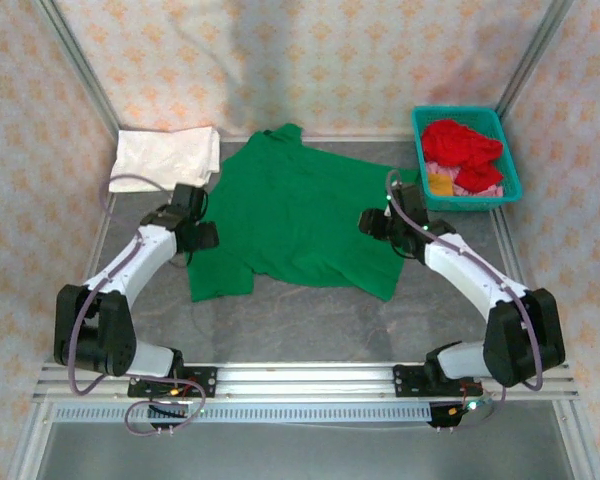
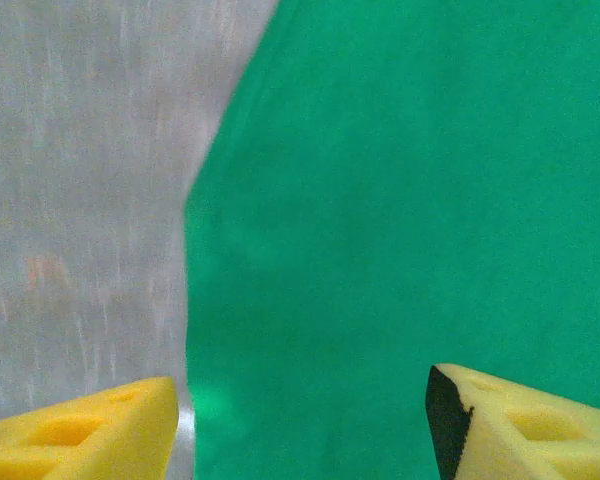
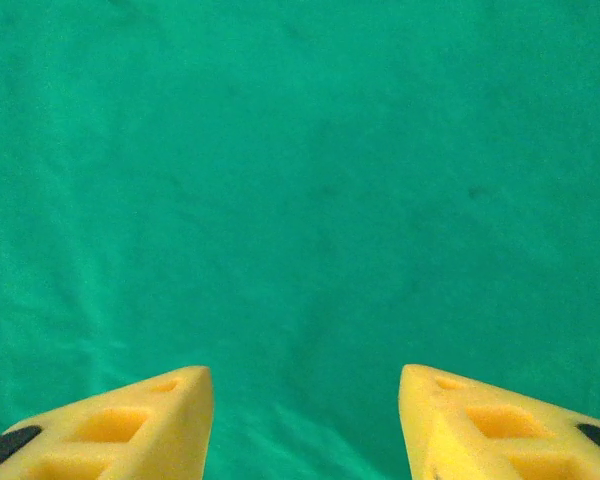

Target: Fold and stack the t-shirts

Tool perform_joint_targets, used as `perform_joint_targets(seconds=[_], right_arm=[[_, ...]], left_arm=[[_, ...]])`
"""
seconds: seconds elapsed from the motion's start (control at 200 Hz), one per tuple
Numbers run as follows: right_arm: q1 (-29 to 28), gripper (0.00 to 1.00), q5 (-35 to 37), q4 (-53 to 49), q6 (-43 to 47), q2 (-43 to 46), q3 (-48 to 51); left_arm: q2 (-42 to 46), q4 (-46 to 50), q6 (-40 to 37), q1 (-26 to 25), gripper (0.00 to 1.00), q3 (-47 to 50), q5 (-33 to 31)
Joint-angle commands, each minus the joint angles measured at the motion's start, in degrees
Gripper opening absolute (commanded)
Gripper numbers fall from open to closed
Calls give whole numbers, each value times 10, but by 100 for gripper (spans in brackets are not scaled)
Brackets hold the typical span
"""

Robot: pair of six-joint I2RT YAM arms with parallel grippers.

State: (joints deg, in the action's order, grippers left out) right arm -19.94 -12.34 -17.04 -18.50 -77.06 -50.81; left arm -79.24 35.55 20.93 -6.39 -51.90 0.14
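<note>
A bright green t-shirt (image 1: 300,215) lies spread flat on the grey table, collar toward the left. My left gripper (image 1: 200,236) hovers over its left edge, open, with nothing between the yellow fingers (image 2: 80,430). In the left wrist view the green t-shirt (image 2: 400,200) meets bare table (image 2: 80,180). My right gripper (image 1: 373,222) stands over the shirt's right side, also open and empty. The green t-shirt (image 3: 300,180) runs under the right gripper (image 3: 305,425). A white t-shirt (image 1: 167,153) lies folded at the back left.
A teal basket (image 1: 456,110) at the back right holds a red t-shirt (image 1: 460,143) over pink (image 1: 477,180) and yellow (image 1: 440,185) cloth. Metal frame posts and patterned walls close in the table. Bare tabletop lies in front of the green shirt.
</note>
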Motion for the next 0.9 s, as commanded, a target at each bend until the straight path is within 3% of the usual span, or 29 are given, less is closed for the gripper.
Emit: perform_joint_targets(seconds=[0.0, 0.185, 0.51, 0.641, 0.741, 0.831, 0.896], right_arm=[[-1, 52, 31, 67, 7, -7, 5], [-3, 51, 7, 96, 4, -57, -17], [-4, 51, 25, 92, 16, -75, -26], [-4, 52, 37, 81, 14, -66, -25], [-4, 52, 45, 64, 11, -48, -20], [-3, 53, 51, 34, 4, -27, -11], [1, 53, 53, 0, -6, -9, -1]], left_arm=[[67, 25, 118, -4, 67, 54, 6], [134, 34, 204, -5, 67, 142, 11], [92, 3, 192, -5, 56, 194, 45], [69, -34, 174, -5, 36, 199, 52], [61, -58, 161, -5, 30, 201, 48], [57, -68, 146, -5, 15, 195, 47], [58, -67, 138, -5, 9, 188, 48]])
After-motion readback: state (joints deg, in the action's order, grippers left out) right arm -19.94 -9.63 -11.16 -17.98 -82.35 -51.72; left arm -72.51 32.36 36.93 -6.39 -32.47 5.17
